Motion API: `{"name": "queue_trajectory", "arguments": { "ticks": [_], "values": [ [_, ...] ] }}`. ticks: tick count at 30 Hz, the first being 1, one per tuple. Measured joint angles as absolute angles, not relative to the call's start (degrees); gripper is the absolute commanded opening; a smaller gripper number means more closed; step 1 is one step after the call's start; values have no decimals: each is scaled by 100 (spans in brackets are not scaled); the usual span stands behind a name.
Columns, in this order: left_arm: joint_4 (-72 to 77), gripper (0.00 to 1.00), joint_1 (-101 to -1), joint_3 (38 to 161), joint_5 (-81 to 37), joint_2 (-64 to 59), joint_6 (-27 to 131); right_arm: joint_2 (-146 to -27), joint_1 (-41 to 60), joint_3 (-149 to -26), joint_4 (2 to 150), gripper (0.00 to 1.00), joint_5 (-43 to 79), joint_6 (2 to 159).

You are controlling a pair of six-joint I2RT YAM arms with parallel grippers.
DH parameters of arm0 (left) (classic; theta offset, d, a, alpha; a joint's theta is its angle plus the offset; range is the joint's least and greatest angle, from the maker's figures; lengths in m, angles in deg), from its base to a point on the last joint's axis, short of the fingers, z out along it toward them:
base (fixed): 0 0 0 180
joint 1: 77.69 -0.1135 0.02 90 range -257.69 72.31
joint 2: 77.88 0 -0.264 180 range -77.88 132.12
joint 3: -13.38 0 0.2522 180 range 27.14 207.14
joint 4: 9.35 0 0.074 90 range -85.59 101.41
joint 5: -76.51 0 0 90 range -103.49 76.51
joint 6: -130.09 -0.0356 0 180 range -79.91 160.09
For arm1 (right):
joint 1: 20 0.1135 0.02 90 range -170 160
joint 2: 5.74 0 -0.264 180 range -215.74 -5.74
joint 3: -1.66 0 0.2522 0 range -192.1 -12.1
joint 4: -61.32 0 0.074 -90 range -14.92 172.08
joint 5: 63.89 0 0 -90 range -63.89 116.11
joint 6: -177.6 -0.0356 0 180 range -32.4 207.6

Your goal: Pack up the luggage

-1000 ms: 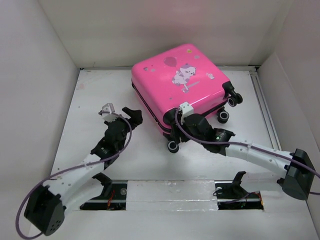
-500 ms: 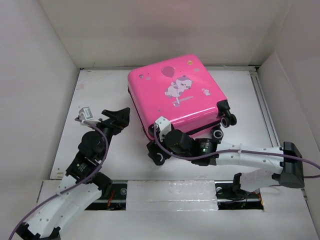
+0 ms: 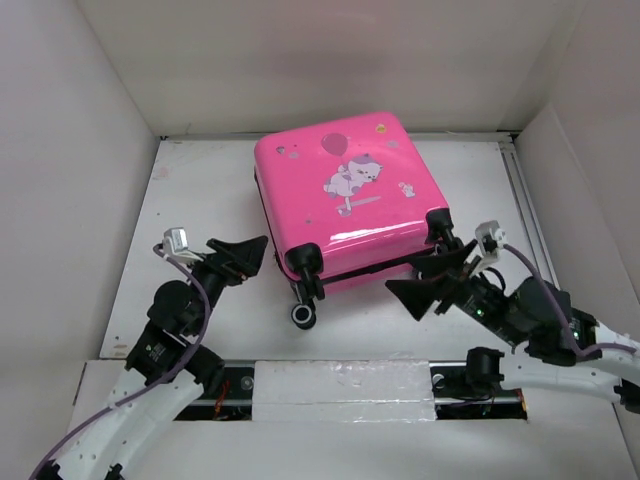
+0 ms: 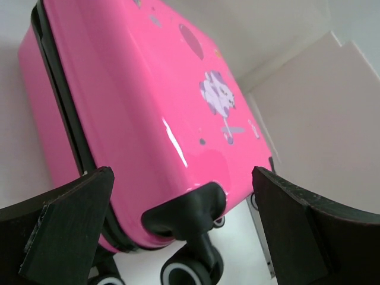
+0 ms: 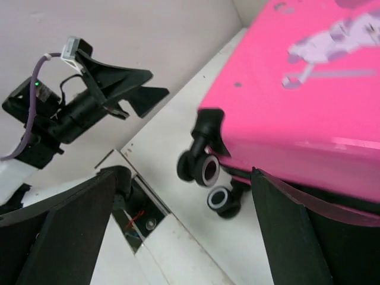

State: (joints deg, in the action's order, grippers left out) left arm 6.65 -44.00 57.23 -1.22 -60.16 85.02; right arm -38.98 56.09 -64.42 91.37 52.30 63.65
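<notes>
Lying flat and closed toward the back of the white table [image 3: 200, 190], the luggage [image 3: 345, 195] shows you its printed pink shell upward, with its black wheels [image 3: 303, 315] on the edge facing the arms. Your left gripper [image 3: 258, 256] is spread wide and empty, just beside the case's near-left corner. Your right gripper [image 3: 412, 278] is likewise wide and empty, near the near-right corner.

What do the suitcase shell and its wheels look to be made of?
The suitcase looks like hard moulded plastic with a glossy finish: its pink surface shows sharp bright streaks of reflected light. The wheels look like matte black plastic or rubber with a paler ring on the side; the pictures do not show which.
</notes>
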Motion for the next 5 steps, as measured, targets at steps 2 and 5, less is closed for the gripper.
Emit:
{"name": "queue_trajectory", "arguments": {
  "ticks": [2,5],
  "values": [
    [737,99,-4400,5541,-189,-6178,8509,-3319,5611,-6031,9312,100,5392,6140],
    [912,99,-4400,5303,-257,-6458,8517,-2689,5609,-5438,9679,100,5534,5771]
  ]
}}
